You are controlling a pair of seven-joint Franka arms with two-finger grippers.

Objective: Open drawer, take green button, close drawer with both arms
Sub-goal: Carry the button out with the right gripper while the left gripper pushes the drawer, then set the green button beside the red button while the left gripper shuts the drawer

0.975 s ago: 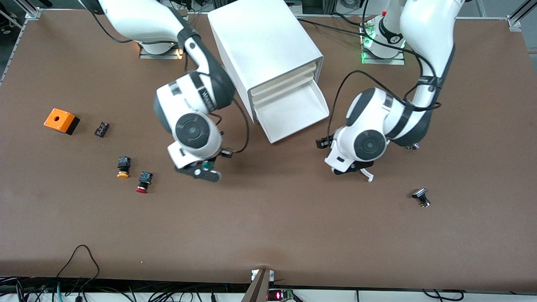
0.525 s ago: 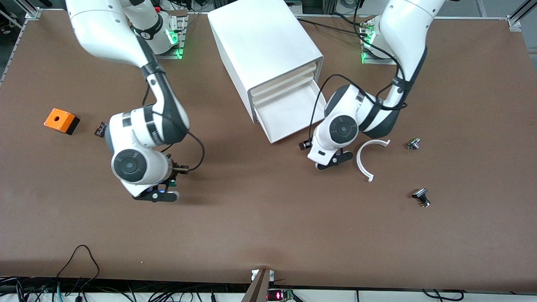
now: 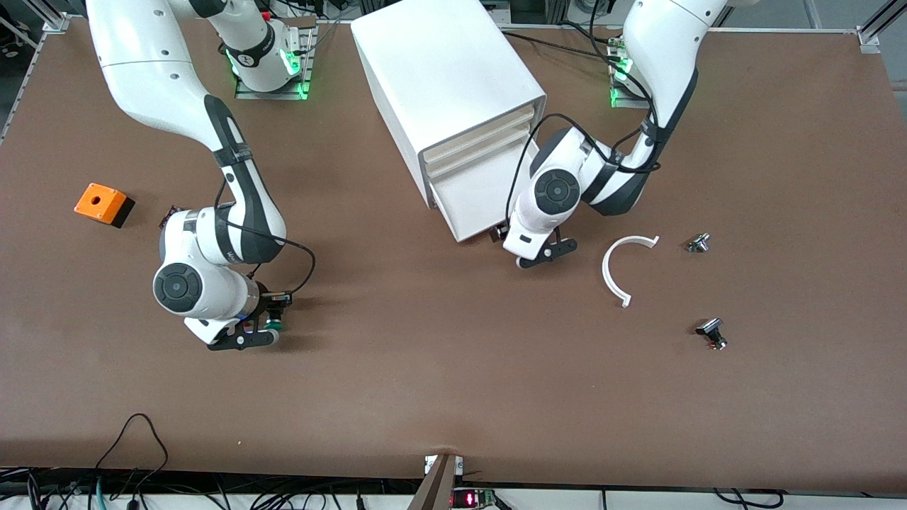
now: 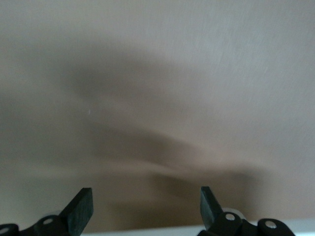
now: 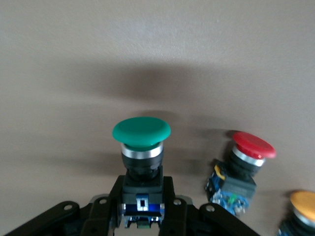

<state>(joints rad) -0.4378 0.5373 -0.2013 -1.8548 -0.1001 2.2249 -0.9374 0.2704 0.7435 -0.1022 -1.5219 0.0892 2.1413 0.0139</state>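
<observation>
The lowest drawer point(image 3: 489, 191) of the white cabinet point(image 3: 446, 71) stands pulled out, and its tray looks empty. My left gripper point(image 3: 542, 253) hangs low over the table just beside the drawer's front corner. In the left wrist view it is open and empty point(image 4: 145, 206) over bare table. My right gripper point(image 3: 244, 338) is shut on the green button point(image 3: 273, 326) over the table toward the right arm's end. In the right wrist view the gripper point(image 5: 141, 189) clamps the black-and-blue body with the green cap point(image 5: 141, 130) sticking out.
A red-capped button point(image 5: 251, 147) and an orange-yellow-capped one point(image 5: 302, 201) lie close beside the held button; the arm hides them in the front view. An orange box point(image 3: 103, 203), a white curved piece point(image 3: 623, 265) and two small metal parts point(image 3: 698, 243) point(image 3: 711, 331) lie on the table.
My right arm has carried the green button away from the cabinet toward the right arm's end. My left arm has moved to the drawer's front, uncovering the white curved piece.
</observation>
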